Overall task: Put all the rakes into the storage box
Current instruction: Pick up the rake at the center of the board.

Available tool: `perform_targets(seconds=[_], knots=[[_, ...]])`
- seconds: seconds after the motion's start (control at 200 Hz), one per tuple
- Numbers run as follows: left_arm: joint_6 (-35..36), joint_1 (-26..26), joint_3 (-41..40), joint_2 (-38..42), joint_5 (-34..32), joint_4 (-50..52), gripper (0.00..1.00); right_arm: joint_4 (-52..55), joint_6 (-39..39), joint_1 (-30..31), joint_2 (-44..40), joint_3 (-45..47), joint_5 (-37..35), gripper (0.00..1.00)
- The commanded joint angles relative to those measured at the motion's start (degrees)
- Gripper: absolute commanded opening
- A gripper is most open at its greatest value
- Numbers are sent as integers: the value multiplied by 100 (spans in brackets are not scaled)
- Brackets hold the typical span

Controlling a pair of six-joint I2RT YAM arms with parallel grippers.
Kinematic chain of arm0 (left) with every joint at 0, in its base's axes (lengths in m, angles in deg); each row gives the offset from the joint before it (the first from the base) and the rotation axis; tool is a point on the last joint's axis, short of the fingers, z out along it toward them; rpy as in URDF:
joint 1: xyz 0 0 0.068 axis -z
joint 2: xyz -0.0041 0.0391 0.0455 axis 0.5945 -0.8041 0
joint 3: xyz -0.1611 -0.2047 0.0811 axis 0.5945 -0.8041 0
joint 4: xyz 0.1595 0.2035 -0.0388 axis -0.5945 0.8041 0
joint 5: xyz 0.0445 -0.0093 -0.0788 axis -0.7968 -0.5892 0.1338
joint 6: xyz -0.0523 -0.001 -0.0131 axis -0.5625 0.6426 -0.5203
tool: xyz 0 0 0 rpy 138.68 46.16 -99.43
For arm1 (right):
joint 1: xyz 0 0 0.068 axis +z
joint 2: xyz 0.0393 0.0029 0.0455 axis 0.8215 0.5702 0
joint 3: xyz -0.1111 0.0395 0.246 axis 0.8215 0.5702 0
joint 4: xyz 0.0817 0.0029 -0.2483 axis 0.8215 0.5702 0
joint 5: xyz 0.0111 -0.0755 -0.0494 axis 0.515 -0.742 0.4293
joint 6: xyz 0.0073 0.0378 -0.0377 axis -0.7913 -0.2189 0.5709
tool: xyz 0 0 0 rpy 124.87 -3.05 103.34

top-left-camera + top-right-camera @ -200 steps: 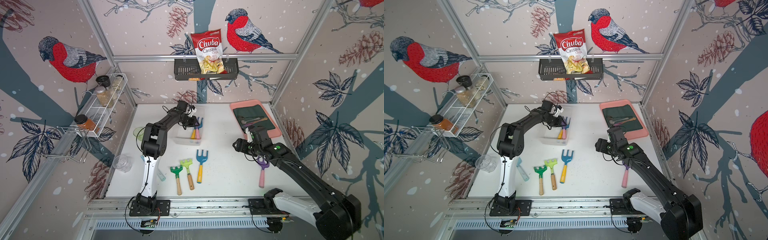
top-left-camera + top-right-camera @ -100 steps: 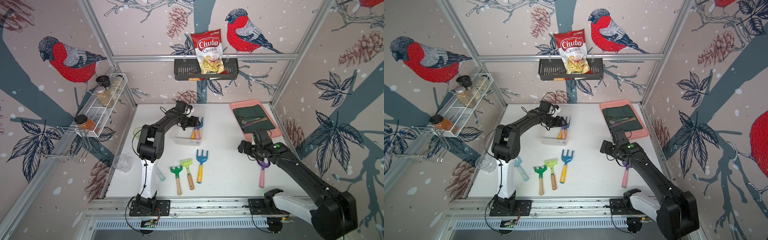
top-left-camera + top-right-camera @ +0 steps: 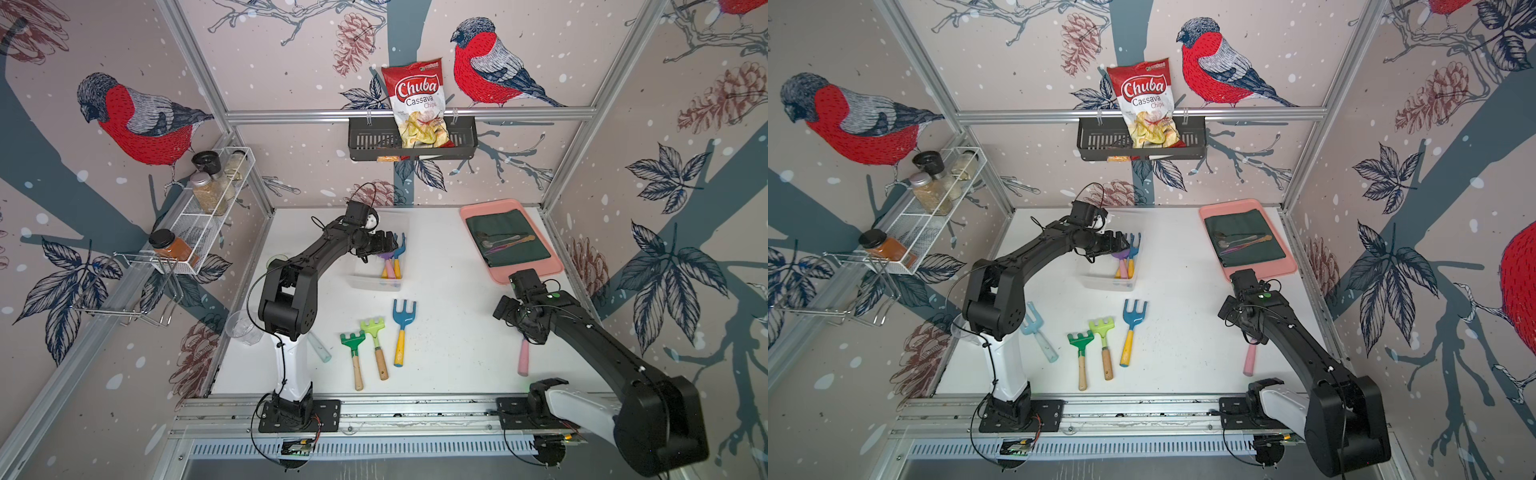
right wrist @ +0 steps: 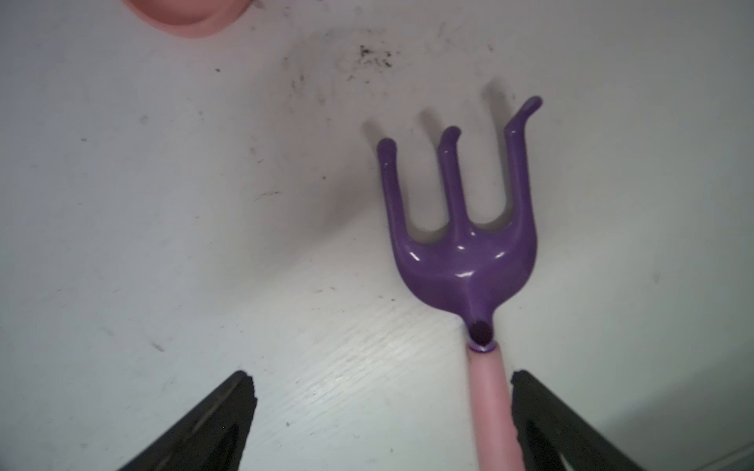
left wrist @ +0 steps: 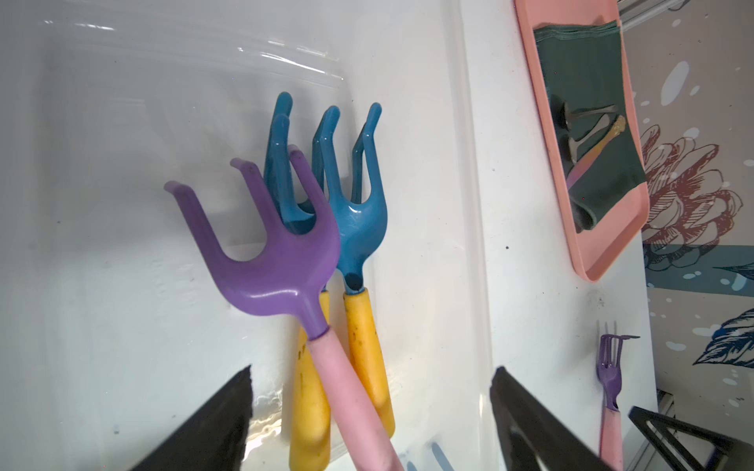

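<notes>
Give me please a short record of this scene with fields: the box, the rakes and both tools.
Box: clear storage box at the back of the white table
In box: purple rake lying over two blue rakes
Left tool: open, above the box, holding nothing
Right tool: open, astride the pink handle of a second purple rake on the table
Also on table: dark green rake, light green rake, blue rake, pale blue rake
</notes>
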Motion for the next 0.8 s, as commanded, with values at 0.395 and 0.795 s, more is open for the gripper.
perform_targets(seconds=[0.395,0.795], knots=[[-190,176,414,153,628,254,91,59,-1552,572,579,727,-294,96],[-270,299,248,507,1022,173,90,-543,-1624,1033,-100,1095,360,39]])
